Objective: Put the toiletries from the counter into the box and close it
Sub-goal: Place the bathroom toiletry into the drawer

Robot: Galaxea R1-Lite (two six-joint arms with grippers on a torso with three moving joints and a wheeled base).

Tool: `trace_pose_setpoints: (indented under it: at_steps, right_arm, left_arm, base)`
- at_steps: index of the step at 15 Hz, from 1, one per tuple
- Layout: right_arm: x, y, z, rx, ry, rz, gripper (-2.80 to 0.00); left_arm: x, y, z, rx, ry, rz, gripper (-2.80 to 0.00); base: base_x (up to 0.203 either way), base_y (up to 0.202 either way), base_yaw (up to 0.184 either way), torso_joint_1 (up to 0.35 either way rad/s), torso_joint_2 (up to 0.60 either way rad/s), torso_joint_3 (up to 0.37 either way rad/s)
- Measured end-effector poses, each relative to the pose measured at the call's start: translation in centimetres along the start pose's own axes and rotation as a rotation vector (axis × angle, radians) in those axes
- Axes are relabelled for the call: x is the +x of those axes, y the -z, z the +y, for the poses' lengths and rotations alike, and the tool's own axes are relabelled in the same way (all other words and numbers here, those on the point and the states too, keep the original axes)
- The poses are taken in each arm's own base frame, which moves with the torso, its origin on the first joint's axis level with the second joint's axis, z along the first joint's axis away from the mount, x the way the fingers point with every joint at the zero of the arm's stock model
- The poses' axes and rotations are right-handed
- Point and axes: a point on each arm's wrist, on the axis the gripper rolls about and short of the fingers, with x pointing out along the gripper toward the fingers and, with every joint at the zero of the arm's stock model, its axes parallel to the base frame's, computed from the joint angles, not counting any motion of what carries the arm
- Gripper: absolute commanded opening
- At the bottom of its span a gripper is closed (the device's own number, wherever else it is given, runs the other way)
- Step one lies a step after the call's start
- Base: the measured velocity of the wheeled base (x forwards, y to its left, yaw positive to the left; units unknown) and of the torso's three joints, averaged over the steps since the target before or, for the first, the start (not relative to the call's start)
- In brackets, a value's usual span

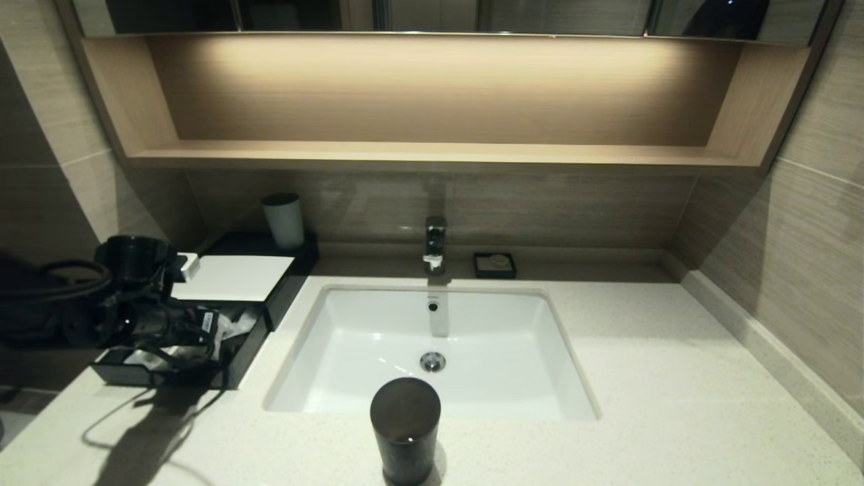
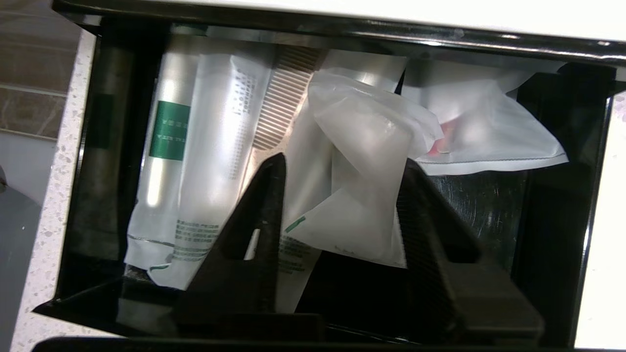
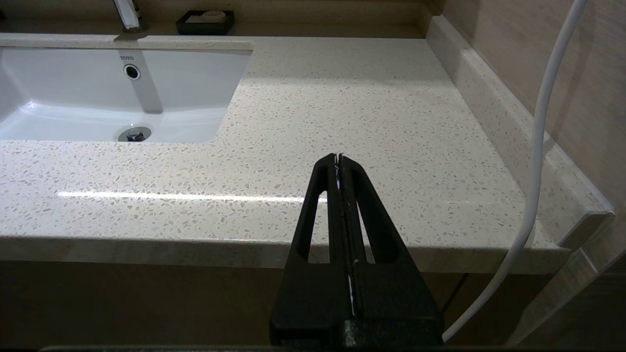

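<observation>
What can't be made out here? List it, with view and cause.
- Head view: the contents of the drawer, mostly hidden by the left gripper.
- Left wrist view: whether the open fingers touch the sachet; the print on the packets is too small.
- Head view: the right gripper is out of frame.

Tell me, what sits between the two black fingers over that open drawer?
A crumpled translucent white sachet with green print lies between the left gripper's open fingers, resting in the flat black box's drawer. The left wrist view shows it.
</observation>
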Motion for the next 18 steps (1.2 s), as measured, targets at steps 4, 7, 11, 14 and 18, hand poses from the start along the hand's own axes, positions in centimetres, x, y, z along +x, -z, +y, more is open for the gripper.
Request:
trace_pose_setpoints:
  at_steps: [4,7,11,14,18]
  right_arm:
    - [0.0,0.0,0.0,0.0,0.0,0.0,-2.8]
    - [0.0,0.0,0.0,0.0,0.0,0.0,-2.8]
    - [0.0,0.0,0.0,0.0,0.0,0.0,-2.8]
    - [0.0,0.0,0.0,0.0,0.0,0.0,-2.8]
    - [0.0,0.0,0.0,0.0,0.0,0.0,-2.8]
  left_arm:
    - [-1.5,-0.7,0.2,-0.004,-0.003,-0.037,0.0]
    - [-2.3,-1.3,0.3,-0.013,-0.003,-0.072,0.0]
    - [-2.7,-1.5,0.1,-0.024,0.003,-0.086,-2.8]
    - [-2.7,-1.4,-0.1,-0.025,0.036,-0.088,-2.8]
    - [-2.6,-1.6,-0.2,-0.039,0.059,-0.091,-2.8]
  base:
    - [0.0,0.0,0.0,0.0,0.0,0.0]
    - [0.0,0.0,0.0,0.0,0.0,0.0]
    - [0.0,0.0,0.0,0.0,0.0,0.0]
    - [0.0,0.0,0.0,0.0,0.0,0.0]
    - [0.0,0.0,0.0,0.0,0.0,0.0]
